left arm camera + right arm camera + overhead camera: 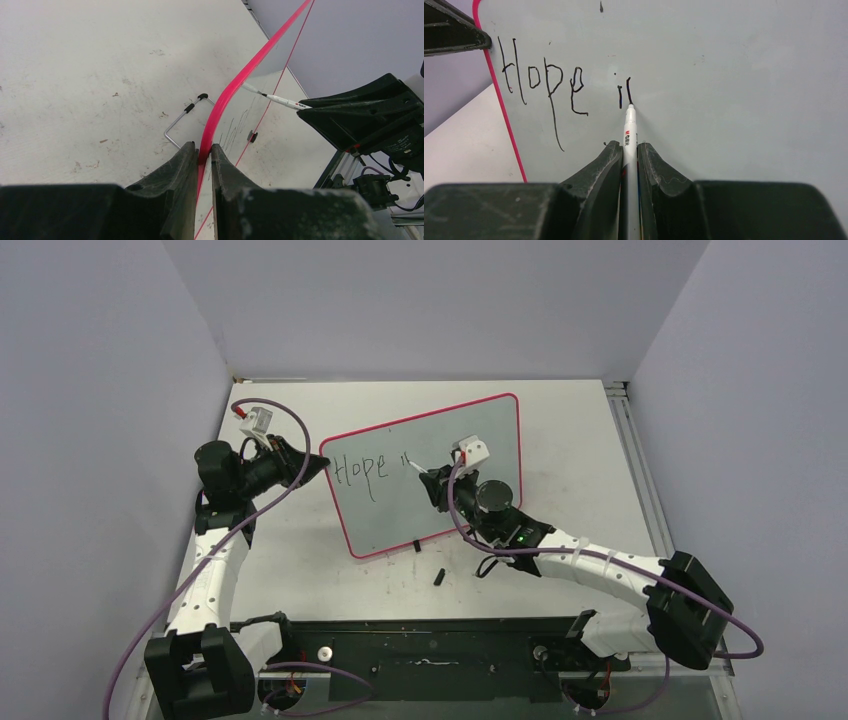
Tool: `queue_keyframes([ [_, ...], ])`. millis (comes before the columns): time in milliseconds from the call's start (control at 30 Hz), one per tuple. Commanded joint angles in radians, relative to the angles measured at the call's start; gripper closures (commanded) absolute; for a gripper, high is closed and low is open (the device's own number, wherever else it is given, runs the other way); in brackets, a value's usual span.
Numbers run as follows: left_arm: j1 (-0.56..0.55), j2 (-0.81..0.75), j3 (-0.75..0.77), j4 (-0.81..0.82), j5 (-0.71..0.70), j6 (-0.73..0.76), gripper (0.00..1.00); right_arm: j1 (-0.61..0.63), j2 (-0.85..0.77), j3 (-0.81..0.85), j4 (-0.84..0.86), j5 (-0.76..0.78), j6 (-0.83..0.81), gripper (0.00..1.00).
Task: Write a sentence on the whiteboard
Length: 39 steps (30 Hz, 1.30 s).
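Black-fingered at the right gripper (pixel 628 146), pinched shut on a white pen (pixel 629 125), barrel pointing straight ahead, tip touching the whiteboard (pixel 749 75) at the sentence (pixel 544 85), "Hope i", blank board lying rightward. Clamped the red rim (pixel 240 75) in the left gripper (pixel 202 147).

The left arm (pixel 213 575) rises from its base at the near left, bends at the elbow and reaches forward and to the right. The left gripper (pixel 316 466) has its jaws pressed tight on the red rim of the whiteboard (pixel 235 82). The right arm (pixel 600 565) stretches low and leftward from its base, wrist turned toward the far side. The right gripper (pixel 428 480) clamps a pen (pixel 629 125) between nearly touching fingers, the pen pointing straight ahead.
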Motion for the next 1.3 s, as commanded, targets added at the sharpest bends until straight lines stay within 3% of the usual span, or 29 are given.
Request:
queue_keyframes([
  [0, -0.005, -0.011, 0.026, 0.003, 0.011, 0.002, 0.88, -0.005, 0.011, 0.061, 0.067, 0.006, -0.022, 0.95],
  [1267, -0.004, -0.009, 0.028, 0.003, 0.013, 0.002, 0.88, -0.022, -0.02, 0.029, 0.043, 0.099, -0.028, 0.95],
])
